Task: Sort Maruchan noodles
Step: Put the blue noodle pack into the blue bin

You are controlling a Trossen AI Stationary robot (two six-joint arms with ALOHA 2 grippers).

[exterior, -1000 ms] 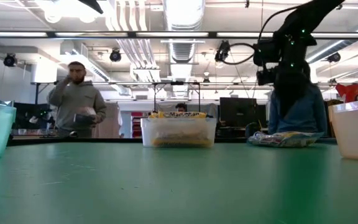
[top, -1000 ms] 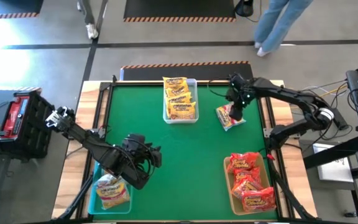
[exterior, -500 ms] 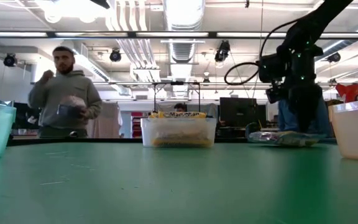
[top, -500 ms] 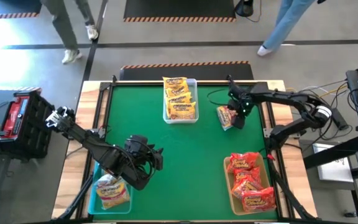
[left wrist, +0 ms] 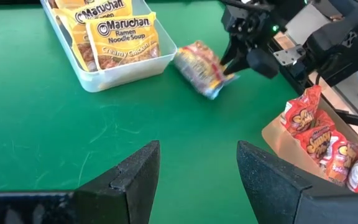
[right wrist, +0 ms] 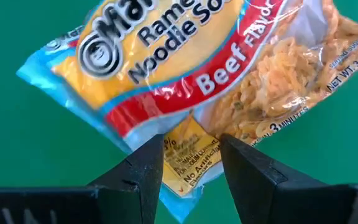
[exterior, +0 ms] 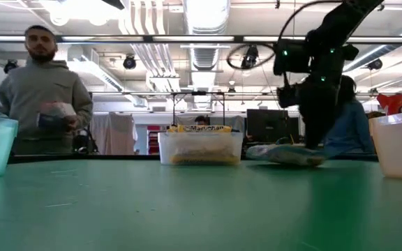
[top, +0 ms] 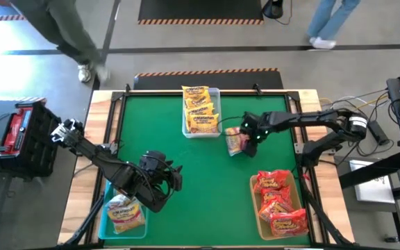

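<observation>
Right wrist view: right claw (right wrist: 188,163) pinches the Beef noodle packet (right wrist: 191,74) by its edge

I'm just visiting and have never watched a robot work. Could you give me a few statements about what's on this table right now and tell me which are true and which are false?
1. The right gripper grips a Beef ramen packet by its edge. True.
2. The clear bin at the table's far edge holds red packets. False: it holds yellow Creamy Chicken packets; the red packets fill the near-right bin.
3. The left gripper carries a packet. False: it is open and empty, beside the teal bin.
4. The Beef packet lies inside a bin. False: it is over the green mat, outside every bin.
5. A person stands beyond the table. True.
</observation>
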